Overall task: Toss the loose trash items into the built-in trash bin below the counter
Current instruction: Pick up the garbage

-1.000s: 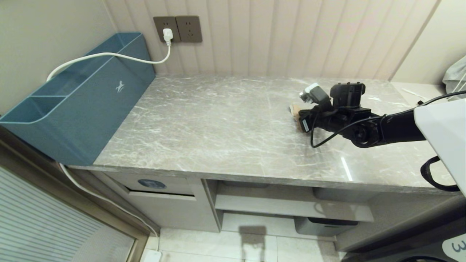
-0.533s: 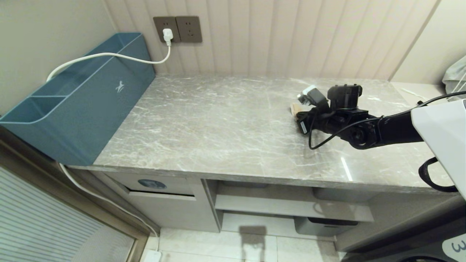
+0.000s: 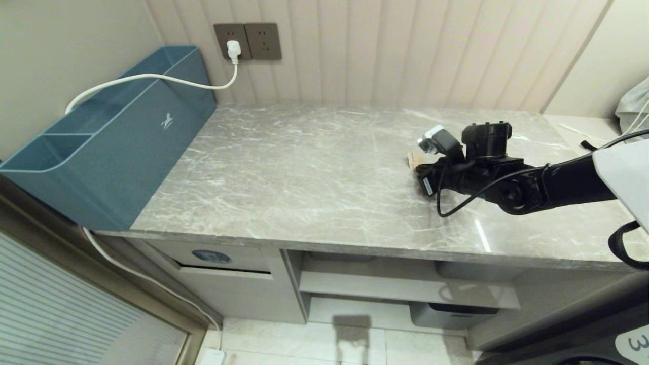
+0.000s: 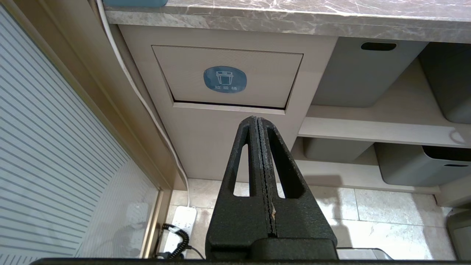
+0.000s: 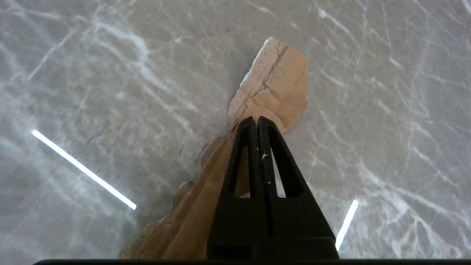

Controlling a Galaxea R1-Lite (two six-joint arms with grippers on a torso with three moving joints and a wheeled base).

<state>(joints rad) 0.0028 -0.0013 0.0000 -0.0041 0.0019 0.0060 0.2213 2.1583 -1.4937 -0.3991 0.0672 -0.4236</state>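
A torn brown cardboard scrap [image 5: 272, 84] is pinched in my right gripper [image 5: 257, 119], which is shut on it just above the grey marble counter [image 3: 304, 167]. The scrap sticks out past the fingertips and trails back under one finger. In the head view the scrap [image 3: 416, 158] peeks out beyond the right wrist, over the right half of the counter. My left gripper [image 4: 257, 118] is shut and empty, low in front of the cabinet, pointing at the built-in trash bin flap [image 4: 254, 66] with its round blue sticker. The flap [image 3: 213, 256] is shut.
A long blue-teal box [image 3: 111, 137] stands along the counter's left side with a white cable [image 3: 152, 77] draped over it to a wall socket. Grey tubs [image 4: 360, 73] sit on shelves right of the bin. A power strip [image 4: 180, 228] lies on the floor.
My right gripper has shifted a little towards the counter's front and right, and the cardboard scrap has gone with it. The left arm has not moved.
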